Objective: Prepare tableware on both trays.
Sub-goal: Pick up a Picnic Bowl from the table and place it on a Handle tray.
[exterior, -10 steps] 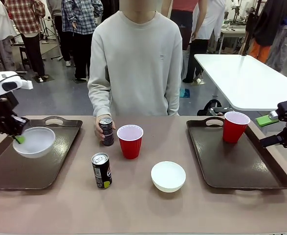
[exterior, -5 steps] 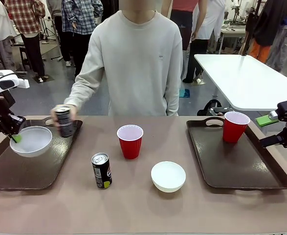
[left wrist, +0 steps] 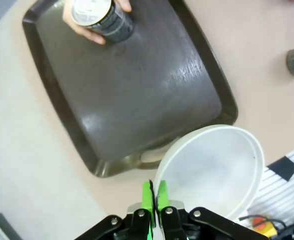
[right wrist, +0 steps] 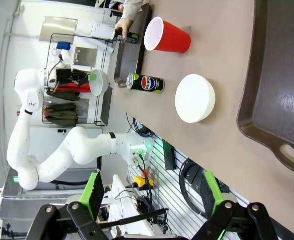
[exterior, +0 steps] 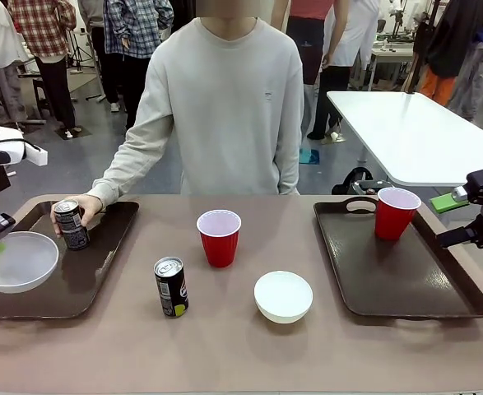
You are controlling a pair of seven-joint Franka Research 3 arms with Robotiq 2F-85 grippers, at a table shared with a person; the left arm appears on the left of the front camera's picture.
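Your left hand (left wrist: pixel 154 187) has its green pads pressed together on the rim of one white bowl (left wrist: pixel 212 170), which hangs tilted from the hand at the handle end of the left tray (left wrist: pixel 136 90), part over the tray and part beyond its rim. Farther out from that hand, at the tray's far end, the person's fingers (exterior: pixel 89 206) wrap a dark can (exterior: pixel 71 224) standing upright on the tray. Your right hand (right wrist: pixel 152 192) is spread wide and holds nothing, beside the right tray (exterior: pixel 406 280), where one red cup (exterior: pixel 396 212) stands near the far handle. Between your two hands, on the bare desk (exterior: pixel 225 346), stand the second red cup (exterior: pixel 219 237), the second can (exterior: pixel 171 286) and the second bowl (exterior: pixel 283 296).
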